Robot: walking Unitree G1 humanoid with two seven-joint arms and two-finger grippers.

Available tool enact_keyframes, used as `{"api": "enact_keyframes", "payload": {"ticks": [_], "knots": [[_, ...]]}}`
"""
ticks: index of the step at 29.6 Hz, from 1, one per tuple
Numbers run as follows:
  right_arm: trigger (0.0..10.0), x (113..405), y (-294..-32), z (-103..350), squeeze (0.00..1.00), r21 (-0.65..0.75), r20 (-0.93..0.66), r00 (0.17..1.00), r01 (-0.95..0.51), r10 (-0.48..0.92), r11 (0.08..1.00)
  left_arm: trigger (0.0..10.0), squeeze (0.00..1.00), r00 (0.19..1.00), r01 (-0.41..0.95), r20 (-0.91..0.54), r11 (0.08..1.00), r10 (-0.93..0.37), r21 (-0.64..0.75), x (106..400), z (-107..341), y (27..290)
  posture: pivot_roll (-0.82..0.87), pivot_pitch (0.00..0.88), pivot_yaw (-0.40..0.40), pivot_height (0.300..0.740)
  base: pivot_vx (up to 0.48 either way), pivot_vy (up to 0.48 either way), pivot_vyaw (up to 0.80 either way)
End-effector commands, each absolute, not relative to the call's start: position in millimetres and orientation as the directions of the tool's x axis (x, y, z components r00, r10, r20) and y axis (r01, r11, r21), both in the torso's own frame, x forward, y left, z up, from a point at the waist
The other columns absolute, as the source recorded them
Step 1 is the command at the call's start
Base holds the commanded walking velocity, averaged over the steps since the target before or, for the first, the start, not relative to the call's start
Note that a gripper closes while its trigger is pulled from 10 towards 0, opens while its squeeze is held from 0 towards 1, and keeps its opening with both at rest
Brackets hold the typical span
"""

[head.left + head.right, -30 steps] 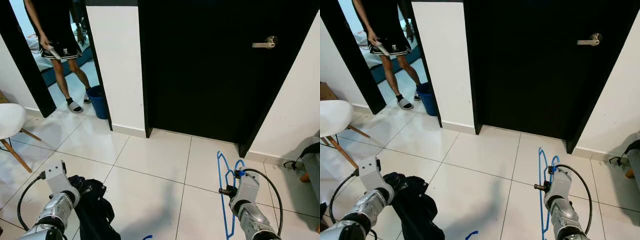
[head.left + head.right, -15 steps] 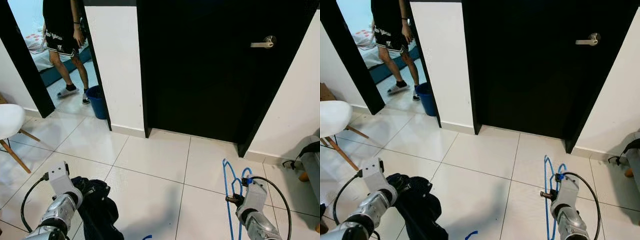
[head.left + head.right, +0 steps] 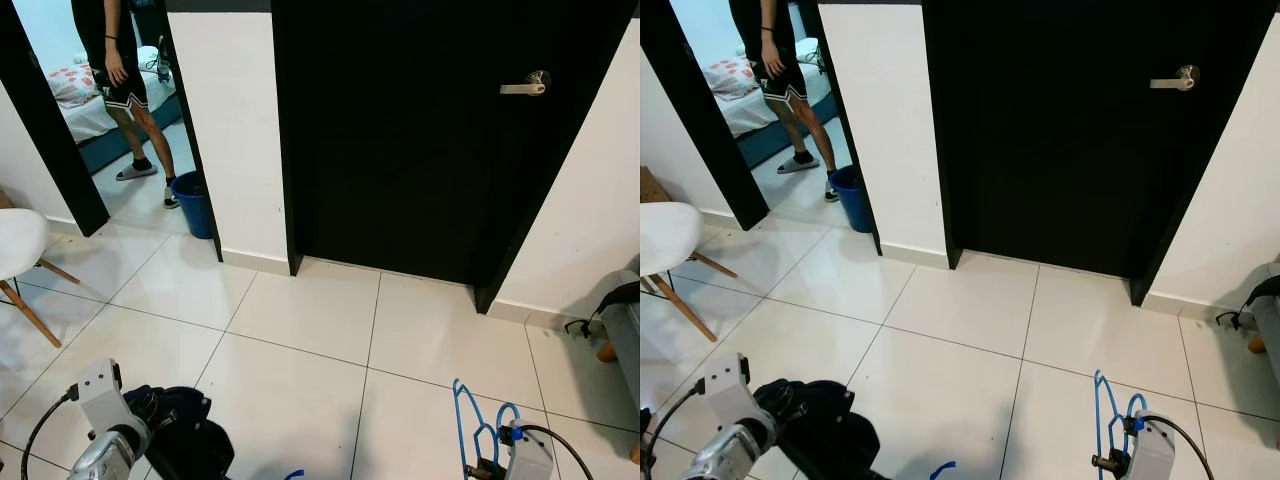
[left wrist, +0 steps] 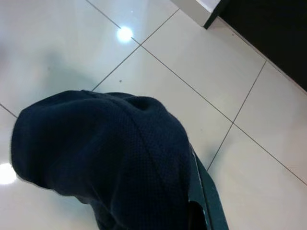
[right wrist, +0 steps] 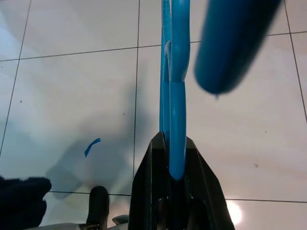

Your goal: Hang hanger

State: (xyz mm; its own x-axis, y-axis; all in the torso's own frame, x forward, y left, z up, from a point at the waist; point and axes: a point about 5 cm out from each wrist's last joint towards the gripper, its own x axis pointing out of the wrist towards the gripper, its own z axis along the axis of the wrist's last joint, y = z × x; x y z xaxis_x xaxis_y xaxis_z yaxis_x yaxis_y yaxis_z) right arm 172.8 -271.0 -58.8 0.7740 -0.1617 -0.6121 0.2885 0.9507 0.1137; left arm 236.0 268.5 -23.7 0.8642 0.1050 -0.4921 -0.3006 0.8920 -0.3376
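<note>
From the head views, a wide stretch of white tiled floor (image 3: 330,340) lies open ahead, running up to a closed black door (image 3: 400,140) with a silver lever handle (image 3: 524,86). A white wall section (image 3: 232,130) stands beside the door, and past it a doorway opens onto a bedroom where a person (image 3: 118,80) stands near a bed (image 3: 740,95). A blue bin (image 3: 194,203) sits at the foot of the white wall. A white chair (image 3: 18,255) crowds the left edge and a dark bag (image 3: 618,300) the right.

Low on the left, the left gripper (image 4: 204,201) is held well above the floor with a dark garment (image 3: 178,440) draped over it; low on the right, the right gripper (image 5: 173,158) points forward, the blue hanger (image 3: 470,425) rising from it.

In the left wrist view the garment hides most of the jaws, so I cannot tell how they stand.

In the right wrist view the jaws are clamped on the hanger's blue wire, which runs straight out over the tiles; a scrap of blue tape (image 5: 92,146) lies on the floor.
</note>
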Motion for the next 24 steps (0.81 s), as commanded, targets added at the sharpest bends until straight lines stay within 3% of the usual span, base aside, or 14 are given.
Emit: {"api": "enact_keyframes", "payload": {"ticks": [1,10,11,16,24], "knots": [[10.0,171,-265,-61,0.0,0.128,-0.6,0.785,0.287,-0.156,0.949,10.0,0.0,0.885,-0.307,-0.443,0.894,0.142,-0.327,236,-12,289,0.09,0.078,0.026,0.74,0.0,0.0,0.0],[10.0,190,-247,-57,0.0,0.148,-0.573,0.808,0.266,-0.136,0.953,10.0,0.0,0.898,-0.335,-0.399,0.876,0.185,-0.348,233,-4,307,0.14,0.075,-0.013,0.74,0.0,0.0,0.0],[10.0,207,-234,-50,0.0,0.167,-0.528,0.843,0.226,-0.106,0.96,10.0,0.0,0.887,-0.386,-0.393,0.857,0.243,-0.341,221,-3,321,0.18,0.075,-0.043,0.74,0.0,0.0,0.0],[10.0,223,-218,-41,0.0,0.183,-0.464,0.884,0.164,-0.062,0.969,10.0,0.0,0.862,-0.46,-0.391,0.824,0.324,-0.33,202,-2,342,0.23,0.075,-0.065,0.74,0.0,0.0,0.0],[10.0,229,-198,-32,0.0,0.189,-0.404,0.914,0.128,-0.042,0.974,10.0,0.0,0.849,-0.492,-0.39,0.802,0.356,-0.339,196,1,354,0.26,0.078,-0.046,0.74,0.0,0.0,0.0]]}}
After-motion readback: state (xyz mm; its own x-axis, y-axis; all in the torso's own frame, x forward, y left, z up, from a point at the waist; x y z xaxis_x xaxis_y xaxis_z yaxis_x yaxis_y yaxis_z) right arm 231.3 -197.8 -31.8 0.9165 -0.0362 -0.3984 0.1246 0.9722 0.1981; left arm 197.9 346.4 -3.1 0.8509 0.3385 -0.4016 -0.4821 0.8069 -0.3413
